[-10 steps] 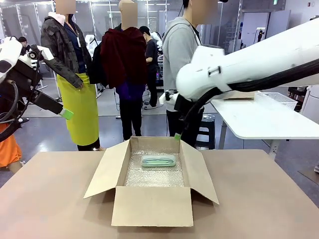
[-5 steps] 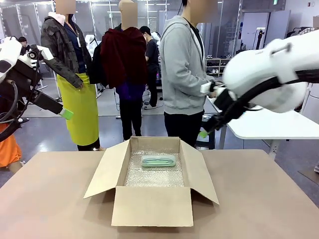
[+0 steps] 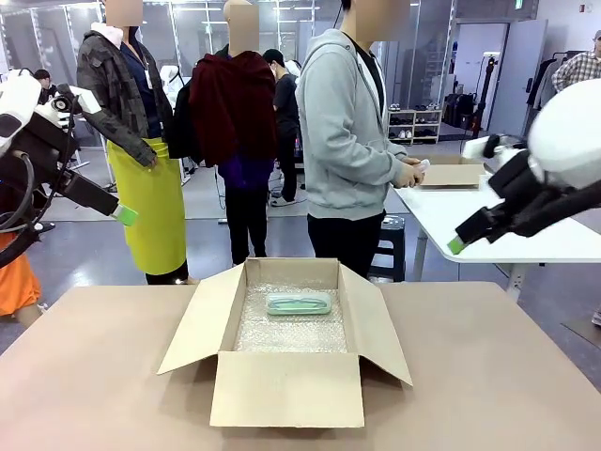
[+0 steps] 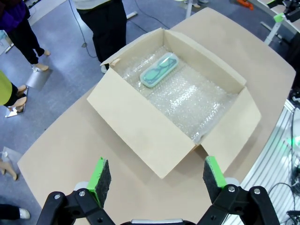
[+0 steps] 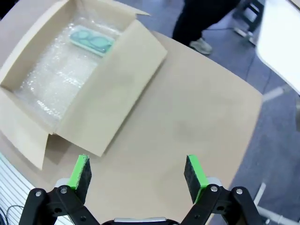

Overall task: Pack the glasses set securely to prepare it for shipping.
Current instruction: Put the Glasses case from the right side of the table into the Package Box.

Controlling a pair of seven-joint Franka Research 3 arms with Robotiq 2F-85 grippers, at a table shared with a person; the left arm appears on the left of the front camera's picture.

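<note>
One container on the table: brown cardboard box (image 3: pixel 286 352), all four flaps folded outward, floor lined with bubble wrap (image 3: pixel 282 334). Contents? (A)

Single item. Mint green glasses case (image 3: pixel 299 303), lying flat on the wrap, close to the far wall, its long side running along that wall. The outline of a pair of glasses shows on the case in the left wrist view. Remaining lining is bare. (B)

Grippers, for the record? (A)

Left gripper (image 4: pixel 157 176): raised off the table's left side, well apart from the box, jaws spread wide, nothing between the green pads. Right gripper (image 5: pixel 138 171): raised over the table's right part, also well clear of the box, jaws equally wide and empty. (B)

Surface? (A)

Table (image 3: pixel 488 376) is tan and matte. The box sits mid-table, its front flap hanging toward the robot's side. (B)

Room? (A)

Person in a grey hoodie (image 3: pixel 343 122) stands just beyond the far edge, turned toward a white side table (image 3: pixel 507 230). Their hands (image 3: pixel 410 172) are together on something small and pale; cannot tell what. A tan cardboard item (image 3: pixel 454 172) lies on that white table; box or lid, cannot tell. Grey floor, other people farther back. (B)
</note>
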